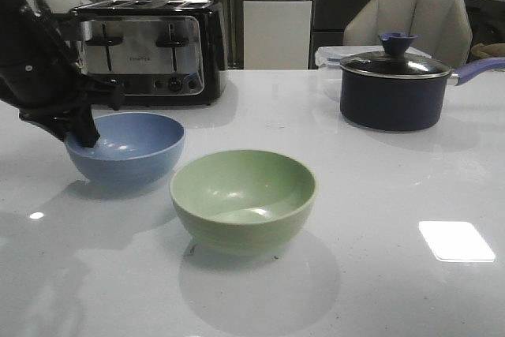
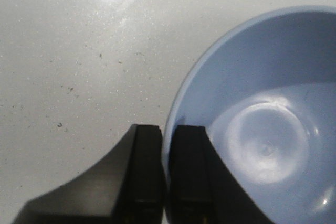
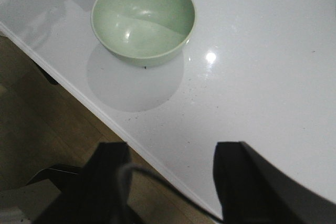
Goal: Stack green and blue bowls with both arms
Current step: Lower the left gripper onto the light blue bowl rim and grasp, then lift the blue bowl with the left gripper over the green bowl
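desk (image 1: 379, 195): white, carries both bowls, near each other but apart.
green bowl (image 1: 243, 199): free, ahead of the right claw (image 3: 170, 182), well apart.
blue bowl (image 1: 126, 151): rim between the left claw's fingers.
left claw (image 2: 164, 177): pinched on that rim.
right claw: spread wide, empty.

A chrome toaster (image 1: 148, 50) is standing at the far left of the white table (image 1: 379, 195). A dark saucepan (image 1: 394, 88) with a lid is sitting far right, a grey chair (image 1: 410, 25) showing behind it.
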Available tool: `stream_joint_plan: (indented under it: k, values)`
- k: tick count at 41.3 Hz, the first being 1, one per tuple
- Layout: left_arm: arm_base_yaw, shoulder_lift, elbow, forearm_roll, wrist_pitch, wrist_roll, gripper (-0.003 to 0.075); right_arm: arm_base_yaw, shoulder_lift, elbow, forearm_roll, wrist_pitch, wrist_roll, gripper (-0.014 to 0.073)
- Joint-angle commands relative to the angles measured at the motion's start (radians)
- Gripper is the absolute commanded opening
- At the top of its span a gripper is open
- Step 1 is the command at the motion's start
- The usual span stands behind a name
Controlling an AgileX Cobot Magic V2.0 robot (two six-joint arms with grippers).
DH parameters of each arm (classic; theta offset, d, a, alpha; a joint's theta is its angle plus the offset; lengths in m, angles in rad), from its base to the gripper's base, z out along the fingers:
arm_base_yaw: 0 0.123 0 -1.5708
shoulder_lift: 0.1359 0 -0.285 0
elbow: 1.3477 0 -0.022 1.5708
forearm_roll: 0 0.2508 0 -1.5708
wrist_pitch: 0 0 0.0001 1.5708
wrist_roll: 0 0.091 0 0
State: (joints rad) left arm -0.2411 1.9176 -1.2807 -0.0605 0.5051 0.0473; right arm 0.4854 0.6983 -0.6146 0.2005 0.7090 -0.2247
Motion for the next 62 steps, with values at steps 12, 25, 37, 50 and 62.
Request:
stream_joint_plan:
  k: [12, 25, 37, 50, 62]
  values:
    - [-0.015, -0.278, -0.029, -0.013, 0.069, 0.000, 0.0093, 0.000, -0.005, -0.027, 0.007, -0.062, -0.013, 0.0468]
    - [-0.162, -0.379, -0.095, -0.076, 0.279, 0.058, 0.0093, 0.000, -0.005, -0.027, 0.007, -0.062, -0.013, 0.0468]
    - [-0.319, -0.379, -0.095, -0.091, 0.204, 0.058, 0.0093, 0.000, -0.005, -0.027, 0.007, -0.062, -0.013, 0.0468]
    - [-0.388, -0.372, -0.065, -0.092, 0.140, 0.058, 0.0093, 0.000, -0.005, -0.027, 0.007, -0.062, -0.013, 0.0468]
    - [-0.388, -0.256, -0.041, -0.092, 0.086, 0.058, 0.0093, 0.000, -0.005, -0.027, 0.007, -0.062, -0.013, 0.0468]
